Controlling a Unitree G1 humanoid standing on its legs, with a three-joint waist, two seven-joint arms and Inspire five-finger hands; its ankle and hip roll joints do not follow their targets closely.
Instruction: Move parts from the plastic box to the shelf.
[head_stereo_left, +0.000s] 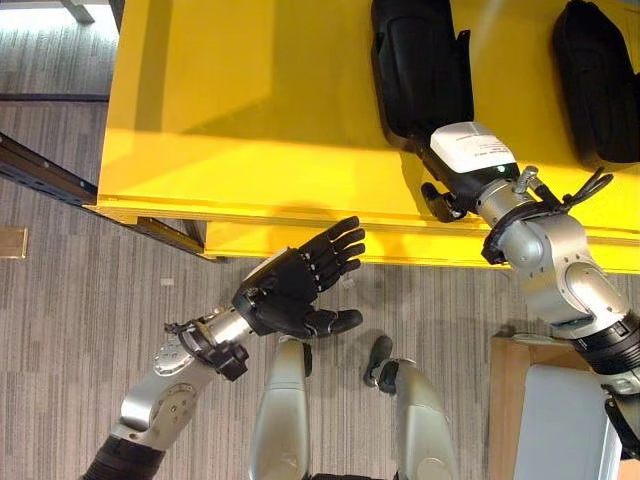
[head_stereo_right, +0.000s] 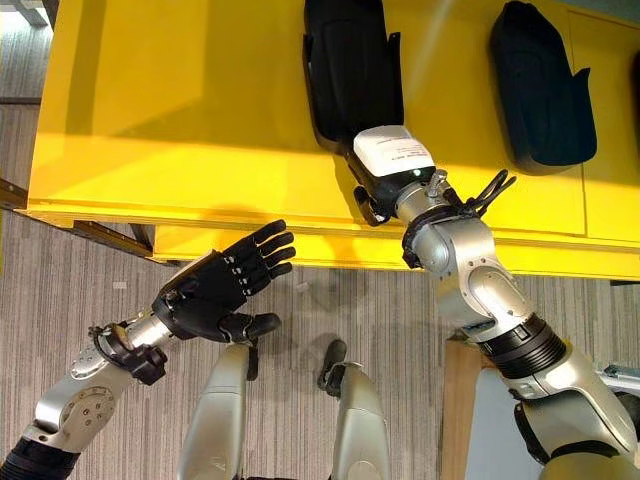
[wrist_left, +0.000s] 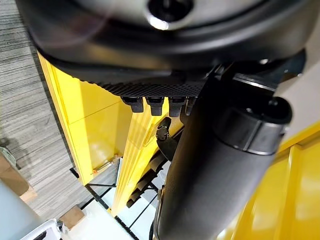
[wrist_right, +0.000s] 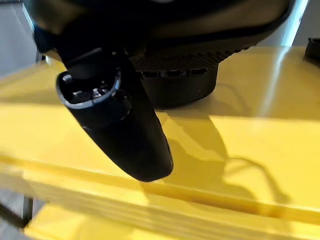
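Yellow shelf (head_stereo_left: 250, 120) with two black parts (head_stereo_left: 420, 65)

Two black parts, one (head_stereo_right: 352, 70) and another (head_stereo_right: 540, 90), are occupying the yellow shelf's (head_stereo_right: 180, 120) far right stretch. Its whole left half is lying bare, offering open passage along the near edge.

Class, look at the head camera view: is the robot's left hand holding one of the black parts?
No. The left hand hangs open and empty over the floor, in front of the yellow shelf.
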